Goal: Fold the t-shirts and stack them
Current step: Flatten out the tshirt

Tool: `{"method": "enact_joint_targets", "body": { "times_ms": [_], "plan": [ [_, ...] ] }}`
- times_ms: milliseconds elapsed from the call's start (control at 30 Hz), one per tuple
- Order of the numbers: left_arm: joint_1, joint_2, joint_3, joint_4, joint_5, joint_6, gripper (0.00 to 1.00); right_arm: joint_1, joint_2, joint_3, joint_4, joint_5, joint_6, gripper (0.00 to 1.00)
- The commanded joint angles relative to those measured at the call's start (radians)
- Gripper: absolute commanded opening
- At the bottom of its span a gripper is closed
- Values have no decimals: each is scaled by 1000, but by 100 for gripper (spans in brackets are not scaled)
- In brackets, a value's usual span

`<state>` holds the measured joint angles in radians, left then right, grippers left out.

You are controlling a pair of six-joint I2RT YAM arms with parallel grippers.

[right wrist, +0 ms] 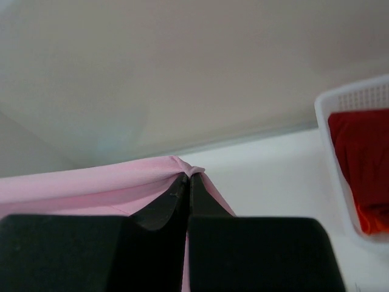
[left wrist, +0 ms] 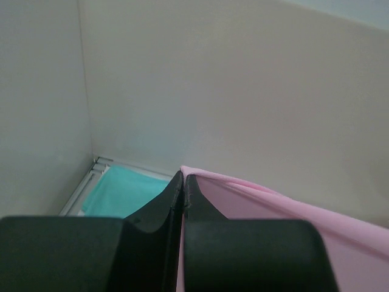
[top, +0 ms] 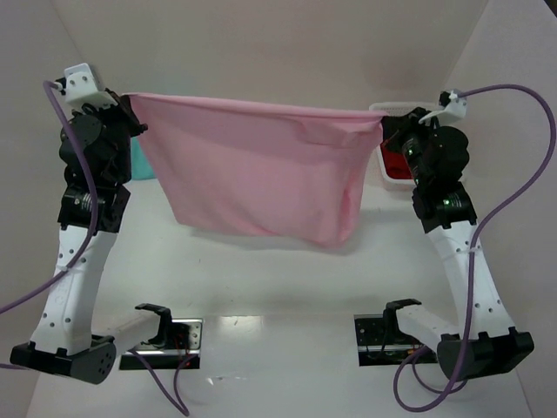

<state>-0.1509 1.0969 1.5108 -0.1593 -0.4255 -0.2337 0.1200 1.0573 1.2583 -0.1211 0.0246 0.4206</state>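
The light pink t-shirt (top: 257,170) hangs stretched in the air between my two raised grippers, its lower edge just above the table. My left gripper (top: 130,104) is shut on its left top corner; the left wrist view shows the jaws (left wrist: 183,182) pinching pink cloth (left wrist: 292,225). My right gripper (top: 387,131) is shut on the right top corner, and the right wrist view shows it (right wrist: 188,180) clamped on the bunched pink cloth (right wrist: 91,185). A teal t-shirt (left wrist: 121,191) lies flat at the far left corner. A red t-shirt (right wrist: 358,158) lies in a white basket.
The white basket (top: 383,109) (right wrist: 331,121) stands at the far right behind my right gripper. White walls enclose the table on the left, back and right. The arm bases (top: 165,335) (top: 392,335) sit at the near edge.
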Motion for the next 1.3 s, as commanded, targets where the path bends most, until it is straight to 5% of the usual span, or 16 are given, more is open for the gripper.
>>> {"method": "enact_joint_targets", "body": {
  "times_ms": [0,267,400,767,1267],
  "plan": [
    [17,-104,-3,66,-48,50,0,-28,-148,-8,74,35,4,0],
    [17,70,-3,0,-42,16,0,-28,41,32,28,35,-14,0],
    [17,-69,-106,66,-42,7,0,-28,-98,4,57,78,-14,0],
    [17,-155,-135,26,-44,-21,0,-28,-158,43,15,5,-25,0],
    [17,-474,-135,-199,-2,-67,0,-28,-468,44,-161,-62,78,0]
  ]
}}
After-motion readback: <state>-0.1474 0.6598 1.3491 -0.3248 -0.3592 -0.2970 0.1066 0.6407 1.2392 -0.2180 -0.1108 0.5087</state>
